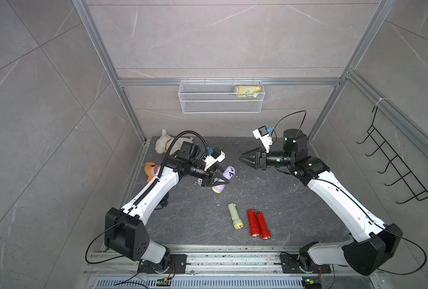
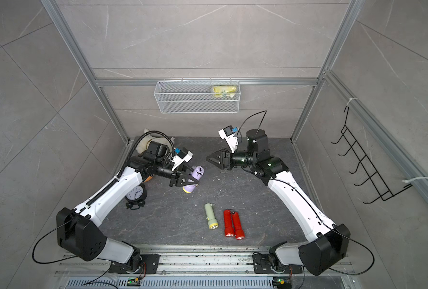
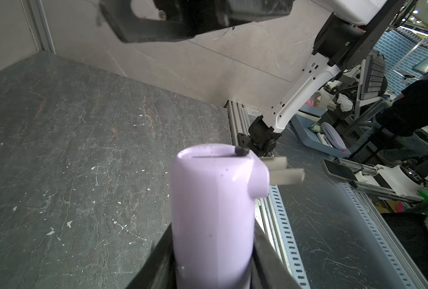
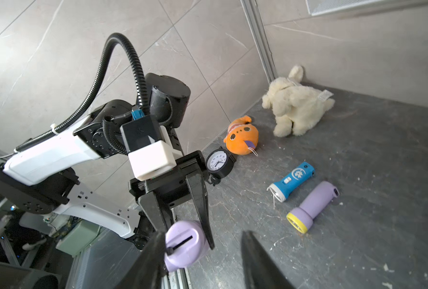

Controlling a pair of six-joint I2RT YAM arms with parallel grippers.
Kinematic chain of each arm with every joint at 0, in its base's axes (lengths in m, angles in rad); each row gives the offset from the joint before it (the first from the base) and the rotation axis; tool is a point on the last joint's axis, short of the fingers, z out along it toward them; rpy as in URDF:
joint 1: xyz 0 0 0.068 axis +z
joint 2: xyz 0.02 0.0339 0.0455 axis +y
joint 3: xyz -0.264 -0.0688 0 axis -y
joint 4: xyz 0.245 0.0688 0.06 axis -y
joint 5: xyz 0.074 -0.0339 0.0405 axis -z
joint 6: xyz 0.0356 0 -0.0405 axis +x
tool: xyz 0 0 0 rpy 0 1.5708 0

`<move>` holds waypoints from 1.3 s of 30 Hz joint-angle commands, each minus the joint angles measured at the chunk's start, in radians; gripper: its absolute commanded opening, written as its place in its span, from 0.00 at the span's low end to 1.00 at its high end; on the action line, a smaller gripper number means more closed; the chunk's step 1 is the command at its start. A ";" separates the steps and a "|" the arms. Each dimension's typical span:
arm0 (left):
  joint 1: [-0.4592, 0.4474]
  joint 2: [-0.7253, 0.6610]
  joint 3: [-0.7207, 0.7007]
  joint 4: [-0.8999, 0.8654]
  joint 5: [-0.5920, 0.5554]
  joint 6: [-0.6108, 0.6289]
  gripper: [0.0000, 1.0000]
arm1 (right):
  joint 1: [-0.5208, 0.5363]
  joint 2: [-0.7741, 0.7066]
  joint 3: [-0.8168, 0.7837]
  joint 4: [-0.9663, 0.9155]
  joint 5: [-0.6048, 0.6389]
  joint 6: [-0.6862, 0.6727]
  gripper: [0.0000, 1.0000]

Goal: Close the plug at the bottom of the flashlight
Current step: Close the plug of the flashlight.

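Lilac flashlight (image 1: 228,173) is gripped around its body by the left gripper (image 1: 226,181); its two pale plug prongs (image 3: 286,176) are seen sticking out at the rear end, near the right gripper (image 1: 240,158), whose jaws are parted.

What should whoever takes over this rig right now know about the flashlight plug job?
The left gripper is shut on the purple flashlight, holding it off the table with its bottom end turned toward the other arm.
The right gripper is open and empty, facing that bottom end but clear of it.
The plug is not closed: its two prongs stick out at the bottom end.
Done: the flashlight is picked up and presented.
Left: bring the right gripper in, probably pushing the prongs flat into the body.
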 commanded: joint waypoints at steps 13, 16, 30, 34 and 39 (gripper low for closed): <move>-0.001 -0.060 0.050 -0.157 0.220 0.161 0.00 | 0.053 -0.012 -0.103 0.277 -0.159 0.145 1.00; -0.001 -0.067 0.049 -0.160 0.219 0.163 0.00 | 0.070 0.005 -0.088 0.246 -0.164 0.125 0.99; -0.001 -0.069 0.054 -0.186 0.228 0.193 0.00 | 0.156 0.034 -0.061 0.137 -0.190 0.030 0.86; -0.001 -0.072 0.058 -0.210 0.242 0.215 0.00 | 0.157 0.034 -0.059 0.122 -0.187 0.015 0.84; -0.001 -0.081 0.054 -0.223 0.248 0.232 0.00 | 0.156 0.043 -0.039 0.105 -0.194 0.000 0.78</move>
